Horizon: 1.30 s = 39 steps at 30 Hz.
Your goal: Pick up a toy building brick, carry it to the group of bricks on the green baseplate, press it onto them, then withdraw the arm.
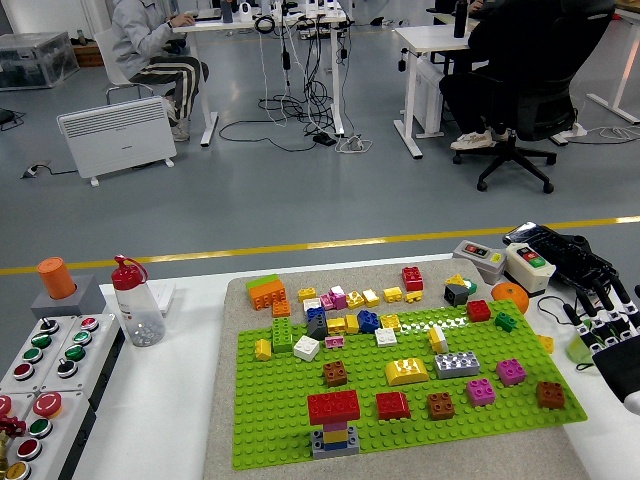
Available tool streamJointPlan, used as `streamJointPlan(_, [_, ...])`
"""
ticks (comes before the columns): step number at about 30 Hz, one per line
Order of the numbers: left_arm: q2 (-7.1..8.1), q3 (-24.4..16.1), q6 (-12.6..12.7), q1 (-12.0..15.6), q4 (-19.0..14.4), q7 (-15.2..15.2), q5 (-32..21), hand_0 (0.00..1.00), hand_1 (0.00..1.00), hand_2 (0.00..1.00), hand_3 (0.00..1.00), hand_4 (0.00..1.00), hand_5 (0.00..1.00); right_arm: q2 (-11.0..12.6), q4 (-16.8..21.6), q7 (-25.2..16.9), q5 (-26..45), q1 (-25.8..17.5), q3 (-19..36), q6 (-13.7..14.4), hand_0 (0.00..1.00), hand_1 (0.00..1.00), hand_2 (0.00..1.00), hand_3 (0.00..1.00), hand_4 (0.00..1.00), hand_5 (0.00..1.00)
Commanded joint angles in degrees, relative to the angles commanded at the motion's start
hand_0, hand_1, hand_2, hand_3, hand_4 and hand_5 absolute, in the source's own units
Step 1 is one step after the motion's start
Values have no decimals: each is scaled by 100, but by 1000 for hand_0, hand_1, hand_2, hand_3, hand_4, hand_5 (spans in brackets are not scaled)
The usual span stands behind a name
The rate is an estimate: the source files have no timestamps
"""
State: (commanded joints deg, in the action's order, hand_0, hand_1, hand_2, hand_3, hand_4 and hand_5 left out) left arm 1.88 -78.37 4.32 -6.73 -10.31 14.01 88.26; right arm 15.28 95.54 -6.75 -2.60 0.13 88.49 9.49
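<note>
I see the green baseplate (400, 425) spread across the grey mat, loose bricks scattered over it and a stacked group with a red brick (334, 406) on top near its front edge. My right hand (612, 330) sits at the table's right edge, well clear of the plate, fingers spread and holding nothing, palm down beside a pale green object (581, 349). That fits either a reach about to start or a withdrawal after pressing; I cannot tell which.

A grey floor (300, 190) crossed by a yellow line (300, 245) stretches behind. A white heater (116, 135) stands left, white desks (440, 45) and a black office chair (520, 110) farther back.
</note>
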Motion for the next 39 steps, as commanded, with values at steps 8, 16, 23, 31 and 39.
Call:
streamJointPlan(8, [-1,6,7,-17,0,-17,-63,653,684,675,581,287,998,-18,-28,40,95,7,-9,40,781,759,735,717,521,471])
streamJointPlan(16, [4,15,24,-48,0,-45,-120,653,684,673,581,286,998,-25,-42,52,198,26,-15,63,766,725,722,709,517,471])
streamJointPlan(23, [0,4,31,-71,0,-50,-142,653,684,674,581,286,998,-35,-50,73,261,39,-26,44,768,726,719,706,513,475])
streamJointPlan(31, [-6,-6,33,-79,0,-50,-169,653,684,674,580,287,998,-42,-50,90,279,47,-55,30,767,728,718,705,512,474])
streamJointPlan(39, [-4,-7,36,-88,0,-62,-200,653,684,674,579,287,998,-45,-38,97,282,49,-61,18,765,727,718,698,510,477])
